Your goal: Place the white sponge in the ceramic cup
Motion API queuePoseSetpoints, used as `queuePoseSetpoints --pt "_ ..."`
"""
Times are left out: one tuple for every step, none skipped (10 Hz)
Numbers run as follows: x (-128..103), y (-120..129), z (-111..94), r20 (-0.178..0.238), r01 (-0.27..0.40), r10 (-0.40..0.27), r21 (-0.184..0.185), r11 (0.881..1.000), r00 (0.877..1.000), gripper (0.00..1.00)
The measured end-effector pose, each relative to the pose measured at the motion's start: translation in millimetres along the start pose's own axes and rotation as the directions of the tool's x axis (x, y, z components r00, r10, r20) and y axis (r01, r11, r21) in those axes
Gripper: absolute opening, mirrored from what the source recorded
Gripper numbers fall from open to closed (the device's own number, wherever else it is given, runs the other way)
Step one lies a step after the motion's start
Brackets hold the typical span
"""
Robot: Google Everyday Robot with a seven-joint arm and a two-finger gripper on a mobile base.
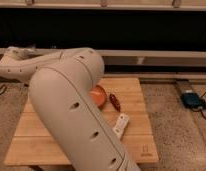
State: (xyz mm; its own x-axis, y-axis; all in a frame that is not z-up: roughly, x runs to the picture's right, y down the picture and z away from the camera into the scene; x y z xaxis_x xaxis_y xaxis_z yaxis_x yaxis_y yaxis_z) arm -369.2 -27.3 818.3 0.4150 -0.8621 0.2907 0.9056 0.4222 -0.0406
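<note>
Gripper not visible, likely at the far-left arm end beyond the wooden table (136, 145), so its state can't be told. Arm (71, 115) folds across the tabletop, hiding white sponge and ceramic cup. Right of arm: orange bowl (99, 94), dark red object (115, 101), white remote-like bar (121, 125). Table's right edge offers open room.

- The desk (138, 92) looked like pale wood with visible plank grain.
- The arm (71, 110) had a smooth, matt beige plastic shell.
- The orange bowl (99, 93) appeared glossy.
- The end effector was out of sight.
</note>
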Motion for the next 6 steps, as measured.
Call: queuePoseSetpoints --pt "-1 2 3 0.004 -0.004 0.004 -0.001 1.0 1.0 0.8" --pt "-2 4 5 0.008 -0.009 0.009 -0.001 1.0 1.0 0.8" --pt "-4 8 8 0.014 -0.015 0.015 -0.003 1.0 1.0 0.8" --pt "-5 10 10 0.018 -0.02 0.02 -0.001 1.0 1.0 0.8" --pt "-7 11 9 0.024 -0.028 0.027 0.005 1.0 0.999 0.8" --pt "-8 13 7 0.031 -0.04 0.039 0.017 0.999 0.999 0.8"
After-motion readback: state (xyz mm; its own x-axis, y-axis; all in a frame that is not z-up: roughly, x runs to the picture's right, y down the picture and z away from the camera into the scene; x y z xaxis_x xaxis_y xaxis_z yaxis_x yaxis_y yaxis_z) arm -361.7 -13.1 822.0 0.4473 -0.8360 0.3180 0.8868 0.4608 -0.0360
